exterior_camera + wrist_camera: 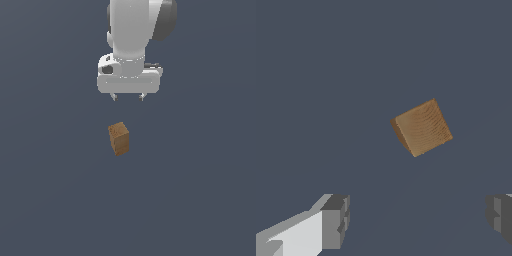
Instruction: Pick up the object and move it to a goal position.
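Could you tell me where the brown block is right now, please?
In the exterior view the brown block stands upright on the dark floor near centre frame, below the open tool and apart from it, untouched.

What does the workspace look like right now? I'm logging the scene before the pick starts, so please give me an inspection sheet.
Surface: plain dark grey-blue floor, uniform, no marks seen.
Job's things: small brown rectangular block with a speckled wood-like texture, standing upright, taller than wide, apart from the arm; the wrist view shows its top face turned at an angle to the fingers. No goal marker seen.
Clutter: nothing seen.
Grippers: white gripper hangs above the block, holding nothing, jaws open wider than the block; grey finger pads spread far apart in the wrist view.
Cables: nothing seen.
Surroundings: only the white arm entering from the top of the exterior view.
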`<action>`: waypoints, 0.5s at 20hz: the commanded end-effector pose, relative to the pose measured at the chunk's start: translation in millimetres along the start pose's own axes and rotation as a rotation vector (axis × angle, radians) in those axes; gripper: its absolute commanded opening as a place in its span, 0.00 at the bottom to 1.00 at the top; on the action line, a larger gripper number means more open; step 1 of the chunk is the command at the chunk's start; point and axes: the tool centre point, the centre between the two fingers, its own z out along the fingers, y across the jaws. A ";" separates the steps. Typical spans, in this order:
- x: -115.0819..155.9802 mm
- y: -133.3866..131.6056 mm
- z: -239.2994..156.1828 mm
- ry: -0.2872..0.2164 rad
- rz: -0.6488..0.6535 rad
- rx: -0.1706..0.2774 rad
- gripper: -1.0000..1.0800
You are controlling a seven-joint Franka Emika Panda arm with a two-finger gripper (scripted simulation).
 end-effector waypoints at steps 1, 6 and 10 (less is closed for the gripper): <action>0.0 0.0 0.0 0.000 0.000 0.000 0.96; 6.6 6.6 -12.3 0.032 0.017 -0.012 0.96; 10.1 10.5 -21.1 0.053 0.032 -0.020 0.96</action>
